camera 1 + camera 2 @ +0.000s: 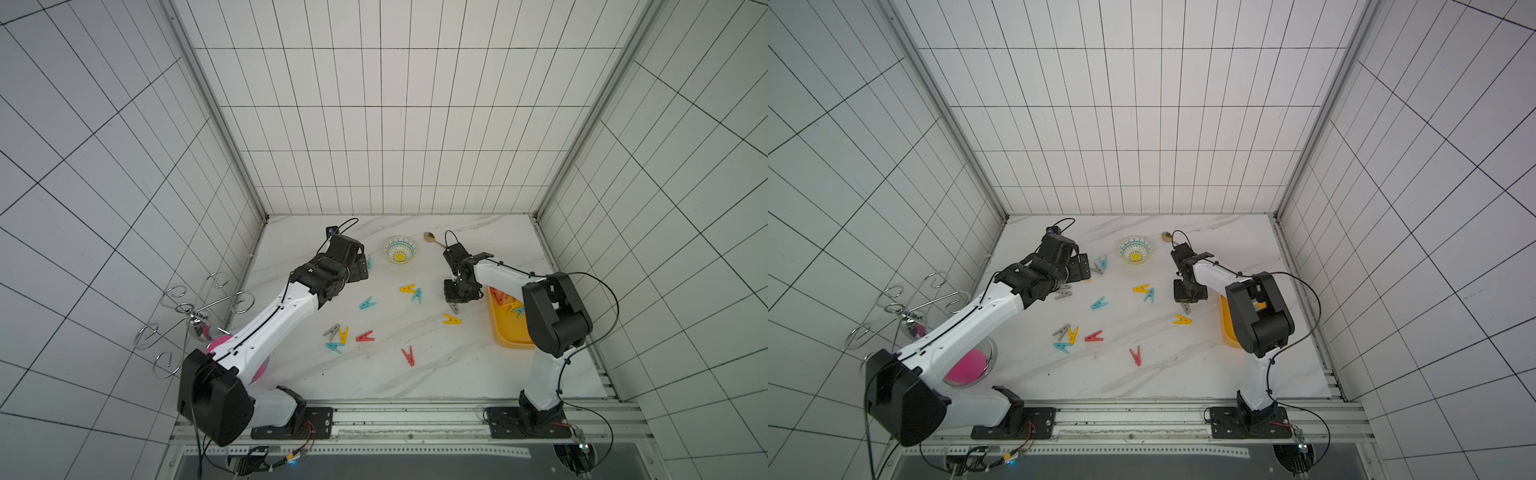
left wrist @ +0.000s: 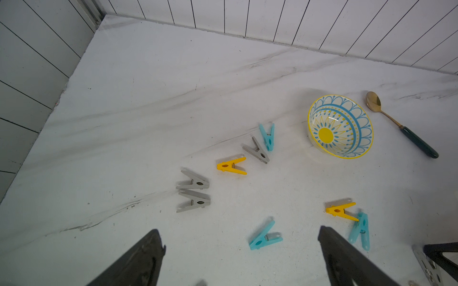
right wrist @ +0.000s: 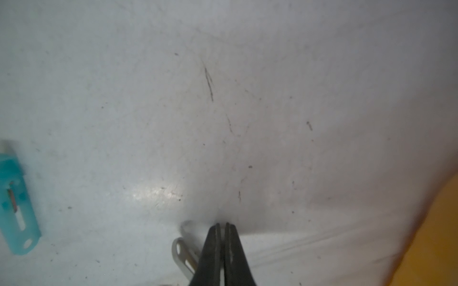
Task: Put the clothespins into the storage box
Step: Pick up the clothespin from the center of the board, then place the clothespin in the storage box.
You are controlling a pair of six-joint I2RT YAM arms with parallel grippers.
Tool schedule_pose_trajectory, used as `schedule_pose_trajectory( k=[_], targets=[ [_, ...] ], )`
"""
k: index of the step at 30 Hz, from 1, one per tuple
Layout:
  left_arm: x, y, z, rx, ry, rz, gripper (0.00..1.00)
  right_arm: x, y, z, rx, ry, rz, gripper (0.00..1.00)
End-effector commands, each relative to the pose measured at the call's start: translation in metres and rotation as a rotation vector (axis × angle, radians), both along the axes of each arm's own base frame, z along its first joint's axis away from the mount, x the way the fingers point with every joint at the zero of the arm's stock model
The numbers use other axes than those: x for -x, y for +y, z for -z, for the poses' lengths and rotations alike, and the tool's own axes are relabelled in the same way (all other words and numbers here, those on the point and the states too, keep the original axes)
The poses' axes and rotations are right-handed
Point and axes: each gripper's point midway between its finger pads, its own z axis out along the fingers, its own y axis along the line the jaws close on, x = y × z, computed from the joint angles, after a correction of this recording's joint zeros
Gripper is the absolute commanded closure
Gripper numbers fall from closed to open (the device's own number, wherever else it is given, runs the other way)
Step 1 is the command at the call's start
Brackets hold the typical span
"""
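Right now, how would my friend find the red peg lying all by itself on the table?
Start at the yellow storage box on the robot's right side of the marble table. Look from it toward the front edge, nearest the arm bases: the red clothespin lies there alone. The other red clothespin sits beside a grey, yellow and blue bunch.

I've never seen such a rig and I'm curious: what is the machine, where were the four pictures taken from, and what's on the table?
Two robot arms stand at a marble table. Two pictures look down from overhead; two come from cameras on the wrists. Coloured clothespins lie scattered, beside a patterned bowl and a gold spoon. Some already lie in the yellow storage box. The left tool hangs open; the right tool is shut, seemingly on a grey clothespin.
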Motion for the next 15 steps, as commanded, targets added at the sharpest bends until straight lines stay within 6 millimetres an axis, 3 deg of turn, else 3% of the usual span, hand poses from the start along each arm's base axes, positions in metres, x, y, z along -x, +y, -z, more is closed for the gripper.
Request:
schedule_pose_trajectory(
  k=[1,4,8,12,15],
  targets=[
    [-0.002,0.007,-0.016,-0.002,-0.035,-0.012,0.01,-0.016,-0.012,-0.044,0.018,-0.073,0.012,0.94],
    [-0.001,0.010,-0.018,0.003,-0.038,-0.017,0.01,-0.014,-0.026,-0.078,-0.015,-0.120,0.042,0.94],
    [0.000,0.010,-0.020,0.023,-0.043,-0.019,0.01,-0.001,-0.070,-0.106,-0.071,-0.146,0.169,0.94],
    [0.002,0.001,-0.028,0.066,-0.051,0.009,0.01,0.021,-0.119,-0.102,-0.097,-0.126,0.326,0.94],
    [0.002,-0.004,-0.034,0.085,-0.071,0.022,0.01,0.042,-0.151,-0.084,-0.091,-0.086,0.431,0.95]
  ],
)
